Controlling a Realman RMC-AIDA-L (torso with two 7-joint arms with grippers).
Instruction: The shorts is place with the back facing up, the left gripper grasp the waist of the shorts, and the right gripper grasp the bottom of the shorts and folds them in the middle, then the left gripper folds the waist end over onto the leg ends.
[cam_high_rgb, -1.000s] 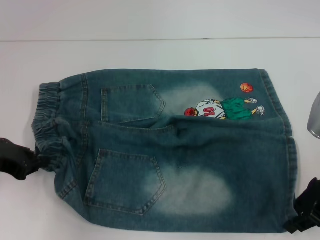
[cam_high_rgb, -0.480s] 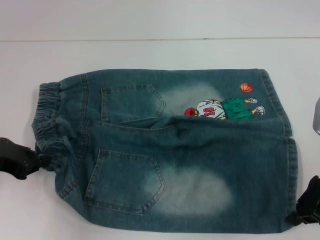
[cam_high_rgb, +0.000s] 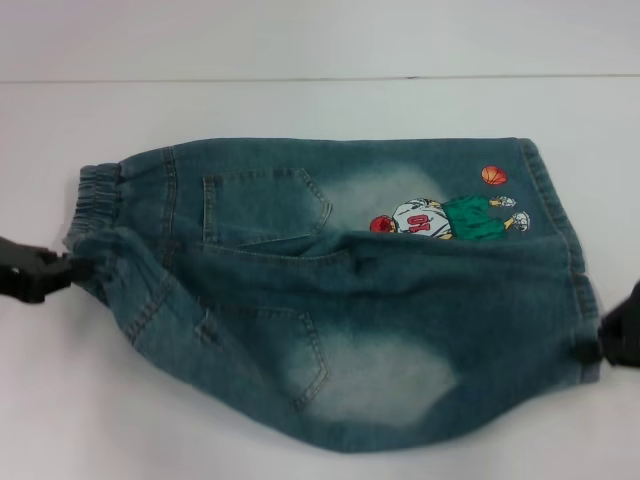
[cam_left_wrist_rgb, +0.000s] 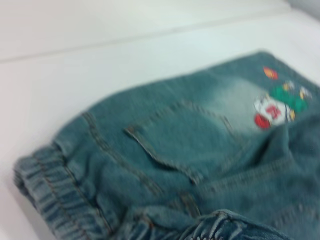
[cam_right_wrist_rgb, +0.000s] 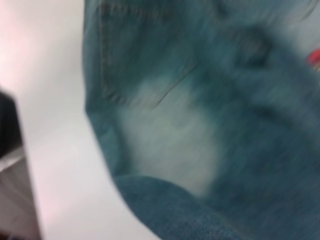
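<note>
The denim shorts (cam_high_rgb: 380, 300) lie back up on the white table, with the ruffled waist (cam_high_rgb: 100, 190) at the left and the leg hems at the right. The cartoon basketball player (cam_high_rgb: 440, 218) shows on the far leg. My left gripper (cam_high_rgb: 68, 268) is shut on the near part of the waist and holds it off the table. At the right edge, my right gripper (cam_high_rgb: 597, 345) is shut on the near leg's hem. The near half of the shorts sags between them. The left wrist view shows the far pocket (cam_left_wrist_rgb: 175, 140) and waistband (cam_left_wrist_rgb: 55, 195). Blurred denim (cam_right_wrist_rgb: 225, 125) fills the right wrist view.
The white table (cam_high_rgb: 300, 110) runs beyond the shorts to a back edge line. A dark object (cam_right_wrist_rgb: 6, 125) sits at the table's side in the right wrist view.
Both grippers rose and moved toward the far side, pulling the near edge of the shorts up. The near pocket now slopes and creases, and the near edge has left the table.
</note>
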